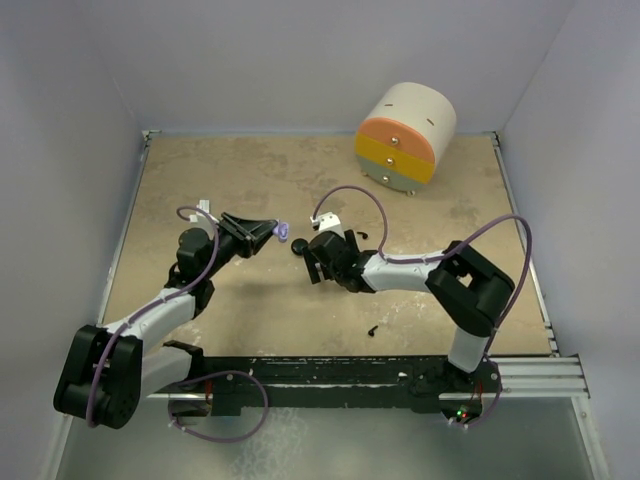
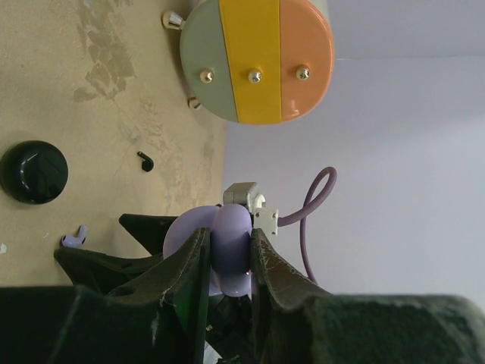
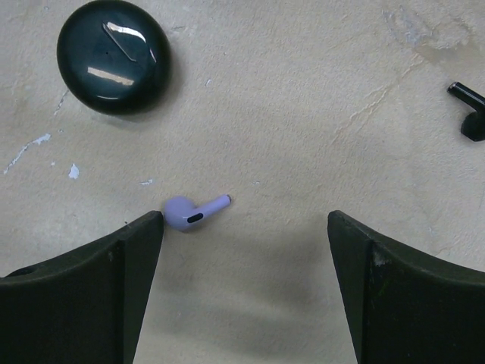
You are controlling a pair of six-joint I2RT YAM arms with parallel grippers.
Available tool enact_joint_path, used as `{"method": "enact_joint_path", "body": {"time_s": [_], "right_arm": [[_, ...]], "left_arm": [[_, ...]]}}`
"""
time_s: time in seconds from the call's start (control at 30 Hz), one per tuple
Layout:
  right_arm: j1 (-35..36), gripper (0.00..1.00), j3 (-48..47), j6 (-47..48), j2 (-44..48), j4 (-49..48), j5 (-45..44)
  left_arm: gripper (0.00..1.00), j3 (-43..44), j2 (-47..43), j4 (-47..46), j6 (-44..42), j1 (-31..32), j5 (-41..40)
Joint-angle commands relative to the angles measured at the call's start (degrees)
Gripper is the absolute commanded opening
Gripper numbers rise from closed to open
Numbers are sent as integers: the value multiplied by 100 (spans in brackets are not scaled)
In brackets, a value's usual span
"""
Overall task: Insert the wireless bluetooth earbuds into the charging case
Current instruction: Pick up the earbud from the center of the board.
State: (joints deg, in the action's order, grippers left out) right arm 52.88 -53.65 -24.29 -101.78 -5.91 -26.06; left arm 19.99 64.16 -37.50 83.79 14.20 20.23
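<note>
Between the fingers of the right gripper [image 3: 244, 218], which stand wide apart just over the table [image 3: 303, 76], lies the lilac earbud [image 3: 193, 212]. It sits close against one finger, and I cannot tell whether the two touch. Farther out on the table rest a round black puck [image 3: 114, 54] and, well off to the other side, a black earbud [image 3: 471, 114]. Just beside this arm, the left gripper [image 2: 230, 233] is clamped on the lilac charging case [image 2: 227, 265] and holds it off the table. The case shows two rounded lobes, so it is probably open, though that is not certain. By the far wall sits a round pastel drawer unit [image 1: 405, 138]. As I judge it, nothing is inserted yet: the case is in hand, the lilac earbud lies loose, and it must be picked up and seated.
</note>
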Motion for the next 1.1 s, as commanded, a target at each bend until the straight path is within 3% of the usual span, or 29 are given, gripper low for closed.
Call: {"method": "enact_joint_path", "body": {"time_s": [0.0,0.4,1.07], "right_arm": [[12,91,-178,-254,-162,234,-208],[-244,93,-365,-785,-409,652,-454],[-656,93,-247,-795,237,644,-346]], "left_arm": [[0,48,-125,-112,-81,-73,103],[0,148,-169,74,-160,-101,138],[0,93,-113,23,-153,-128,122]]}}
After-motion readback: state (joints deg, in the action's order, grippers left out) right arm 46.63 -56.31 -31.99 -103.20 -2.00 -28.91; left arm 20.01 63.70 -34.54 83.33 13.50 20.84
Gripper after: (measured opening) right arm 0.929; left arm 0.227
